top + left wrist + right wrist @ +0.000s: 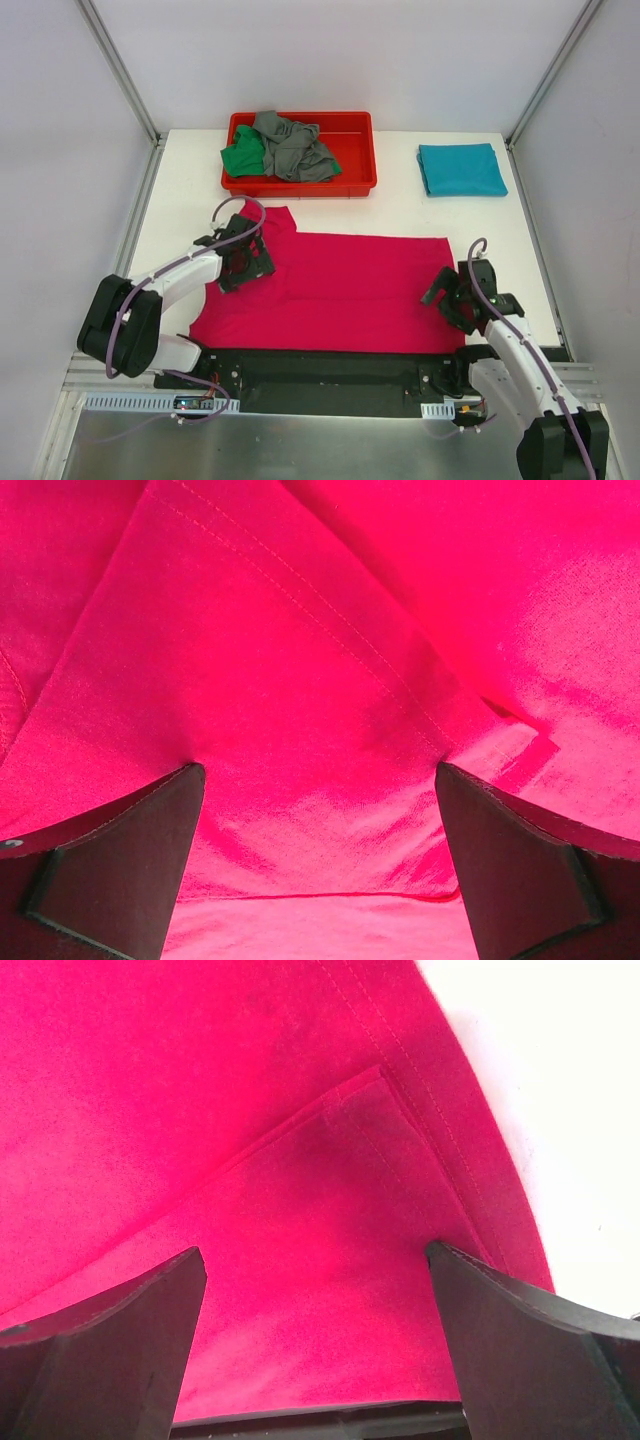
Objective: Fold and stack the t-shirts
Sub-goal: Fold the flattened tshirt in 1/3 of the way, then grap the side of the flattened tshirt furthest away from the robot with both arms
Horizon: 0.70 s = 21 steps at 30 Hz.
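The left arm (pixel 175 278) reaches from its base at the near left forward and to the right, with the wrist bent down. Its jaws point downward and are spread wide. The right arm (pixel 512 345) stretches forward and slightly left from the near right, wrist tipped down, its jaws likewise wide apart.

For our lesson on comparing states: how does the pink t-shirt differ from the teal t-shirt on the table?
The pink t-shirt lies spread wide; the teal t-shirt is folded into a compact rectangle. The pink t-shirt covers far more table than the teal one. The pink one lies at the near edge; the teal one sits far right, beside the red tray. Both are plain fabric, flat on the table.
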### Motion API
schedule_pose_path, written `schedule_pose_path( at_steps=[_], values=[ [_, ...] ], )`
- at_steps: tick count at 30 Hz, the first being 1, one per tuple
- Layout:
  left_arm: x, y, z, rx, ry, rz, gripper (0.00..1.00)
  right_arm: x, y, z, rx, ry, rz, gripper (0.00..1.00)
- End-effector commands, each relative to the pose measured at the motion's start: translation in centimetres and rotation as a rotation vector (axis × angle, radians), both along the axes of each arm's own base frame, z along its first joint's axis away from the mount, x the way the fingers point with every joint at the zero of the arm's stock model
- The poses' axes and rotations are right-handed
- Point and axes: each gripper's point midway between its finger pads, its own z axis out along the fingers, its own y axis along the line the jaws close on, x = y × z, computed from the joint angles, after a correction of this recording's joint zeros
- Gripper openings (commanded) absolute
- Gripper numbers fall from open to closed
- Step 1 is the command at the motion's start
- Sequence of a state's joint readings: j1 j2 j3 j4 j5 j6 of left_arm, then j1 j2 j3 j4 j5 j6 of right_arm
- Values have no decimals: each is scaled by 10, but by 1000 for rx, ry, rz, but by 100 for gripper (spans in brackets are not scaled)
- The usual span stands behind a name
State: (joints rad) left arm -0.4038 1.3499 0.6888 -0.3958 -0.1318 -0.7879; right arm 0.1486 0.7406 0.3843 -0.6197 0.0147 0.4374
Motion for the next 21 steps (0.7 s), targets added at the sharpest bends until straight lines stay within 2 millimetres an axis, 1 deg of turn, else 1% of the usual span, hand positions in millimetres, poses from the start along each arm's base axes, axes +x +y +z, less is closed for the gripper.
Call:
schedule_pose_path(
  at_steps=[1,4,6,8,10,11,12,14,16,17,18,19,20,21],
  values=[
    [20,-4,10,-9,-34,-21,99,-1,-17,-3,-97,37,-28,96],
    [16,-13,16,-68,-27,-43,99,5,-9,3,-57,8,-2,96],
    [16,-13,25,-75,-57,-51,99,11,-4,14,-42,-37,45,96],
    [21,-12,46,-77,-120,-62,99,18,0,29,-39,-102,97,96],
    [32,-12,69,-80,-197,-71,99,28,0,44,-54,-170,134,96],
    [40,-11,79,-68,-231,-68,99,35,0,52,-64,-215,153,96],
    [50,-7,88,-40,-263,-61,99,40,7,59,-42,-253,194,96],
    [71,-3,97,19,-291,-54,99,49,9,67,-44,-304,212,96],
    [93,-2,97,49,-282,-44,99,56,12,71,-38,-333,231,96],
    [103,-8,99,27,-275,-58,96,60,15,73,-27,-349,242,96],
    [113,-8,95,30,-260,-55,95,61,17,74,-23,-354,249,96],
    [124,-10,94,33,-258,-48,91,63,18,74,-18,-357,251,96],
    [139,-10,96,35,-264,-36,85,64,19,73,-13,-358,257,96],
    [148,-9,90,41,-249,-26,79,66,21,72,-9,-362,266,96]
  ],
)
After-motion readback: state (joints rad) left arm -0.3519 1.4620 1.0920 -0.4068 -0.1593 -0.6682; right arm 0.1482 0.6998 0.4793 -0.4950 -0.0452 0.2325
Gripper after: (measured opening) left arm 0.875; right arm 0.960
